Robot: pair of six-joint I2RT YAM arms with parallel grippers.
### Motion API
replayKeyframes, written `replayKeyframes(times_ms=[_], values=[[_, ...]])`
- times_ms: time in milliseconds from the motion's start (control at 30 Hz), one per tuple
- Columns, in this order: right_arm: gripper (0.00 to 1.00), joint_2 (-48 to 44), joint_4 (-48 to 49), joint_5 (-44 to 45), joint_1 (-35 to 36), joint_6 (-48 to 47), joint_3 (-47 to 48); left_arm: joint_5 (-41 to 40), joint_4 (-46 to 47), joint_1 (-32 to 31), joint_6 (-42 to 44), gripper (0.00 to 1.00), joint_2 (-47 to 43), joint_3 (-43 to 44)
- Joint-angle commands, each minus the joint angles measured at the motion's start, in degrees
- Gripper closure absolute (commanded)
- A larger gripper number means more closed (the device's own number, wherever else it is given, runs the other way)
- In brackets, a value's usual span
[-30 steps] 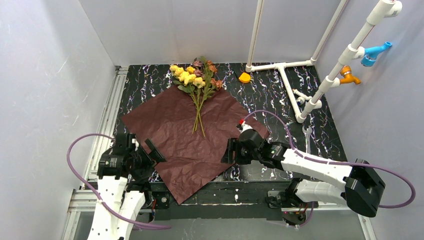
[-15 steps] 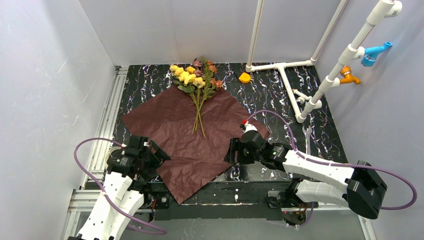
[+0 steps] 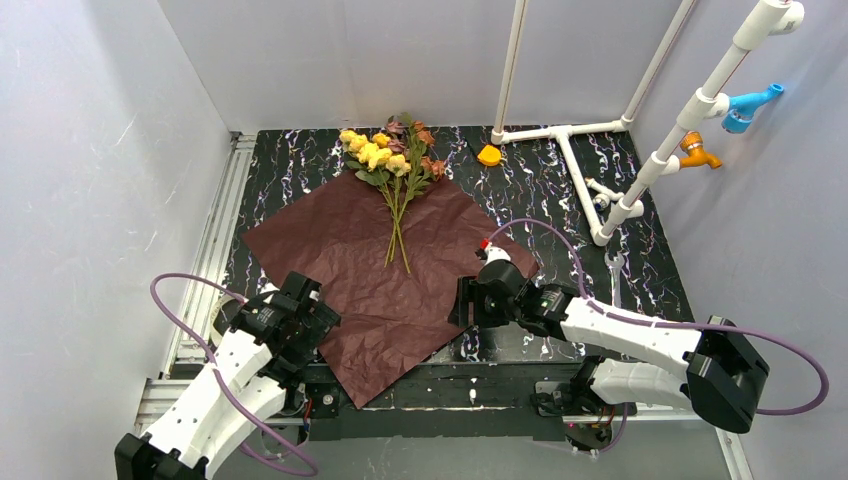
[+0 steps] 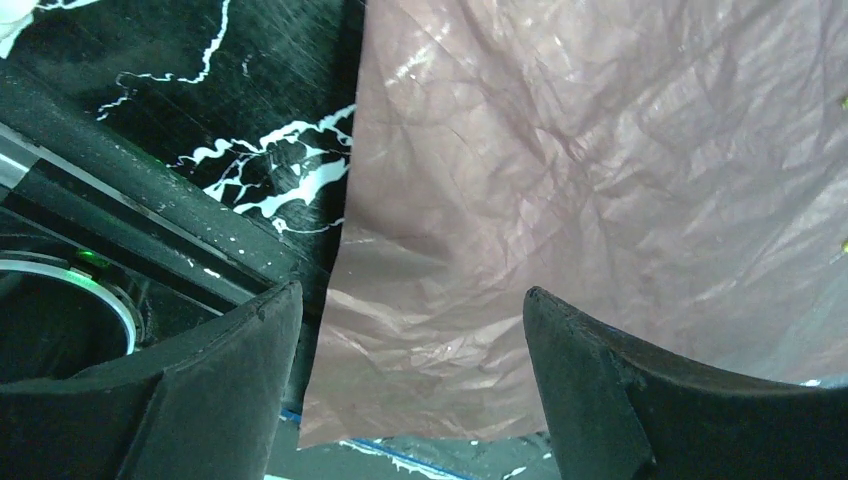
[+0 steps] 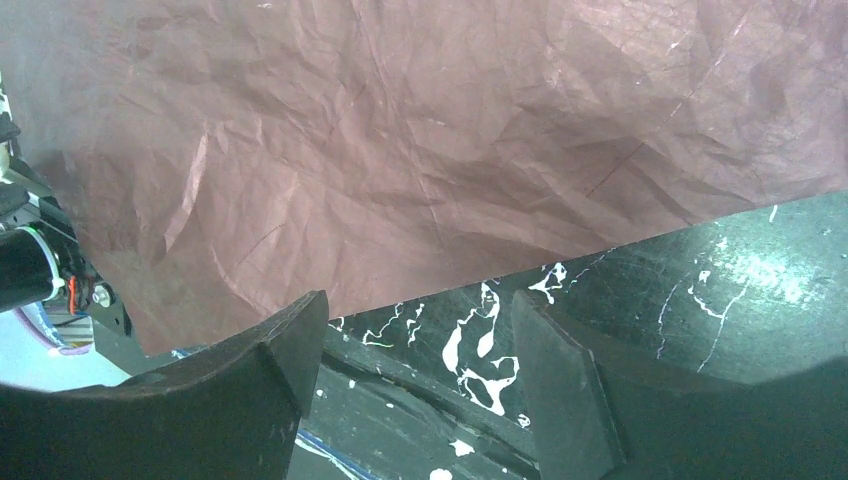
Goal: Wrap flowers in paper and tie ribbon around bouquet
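- Maroon-brown paper (image 3: 370,265): one sheet, crinkled, flat on the black marbled table (image 3: 300,150), laid like a diamond. Duller side up. Near corner hangs past the table's near edge.
- Flowers (image 3: 393,165): one bunch, at the sheet's far corner. Yellow blooms on the left, pink-brown blooms on the right, green leaves. Blooms lie on the far corner and cover it, some reaching past its edges over the table. The thin stems lie on the paper and point toward the arms. Stem count is too fine to tell.
- Left gripper (image 4: 410,305): one, two black fingers spread wide with nothing between them. It sits at the sheet's near-left edge. In the left wrist view that edge runs down between the fingers, beneath them. Contact with the paper cannot be told.
- Right gripper (image 5: 420,300): one, two black fingers spread wide, gripping nothing. It sits by the sheet's near-right edge. In the right wrist view the gap is over bare table, just beside the paper's edge.
- Purple cables: two, one looping off each arm, left (image 3: 175,310) and right (image 3: 780,345).
- Orange cap (image 3: 488,155): one, on the table, near the blooms on the right, apart from them.
- White pipe frame (image 3: 575,160): one, far right, carrying one blue fitting (image 3: 745,108) and one orange fitting (image 3: 697,152).
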Motion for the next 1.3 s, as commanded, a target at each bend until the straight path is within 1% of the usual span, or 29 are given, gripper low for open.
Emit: replayKeyframes(times_ms=[0, 167, 200, 333, 433, 500, 633, 767, 1000, 1267], values=[[0.23, -0.08, -0.89, 0.91, 0.04, -1.86, 3.51, -5.17, -8.19, -0.56, -3.74, 0.19, -0.76, -3.23], [0.23, -1.12, -2.15, 1.68, 0.05, -2.11, 3.25, -5.88, -4.76, -0.58, -5.26, 0.19, -0.81, -8.53], [0.23, -1.26, -2.37, 1.82, 0.04, -2.23, 3.21, -6.41, -4.43, -0.56, -5.40, 0.23, -0.67, -9.17], [0.23, -1.28, -3.09, 2.23, -0.13, -2.42, 2.91, -8.39, -2.03, -0.56, -4.55, 0.24, -4.98, -10.74], [0.23, -1.11, -3.36, 2.55, -0.22, -2.64, 2.81, -8.85, -1.20, -0.56, -5.00, 0.30, -8.74, -12.06], [0.23, -0.85, -3.47, 2.72, -0.35, -2.75, 2.85, -9.03, -0.93, -0.56, -5.16, 0.33, -9.90, -12.40], [0.23, -0.15, -3.93, 2.96, -0.52, -2.90, 3.55, -8.19, 3.13, -0.56, -3.51, 0.35, -10.05, -13.26], [0.23, 0.10, -4.54, 3.48, -0.55, -3.49, 4.44, -6.83, 6.05, -0.56, -1.89, 0.32, -9.35, -12.79], [0.23, 0.31, -5.60, 3.84, -0.59, -3.53, 4.41, -4.78, 5.53, -0.56, 1.25, 0.24, -10.74, -8.97], [0.23, 0.65, -5.56, 3.74, -0.57, -3.09, 4.01, -3.98, 4.47, -0.56, 2.34, 0.22, -12.41, -6.90]])
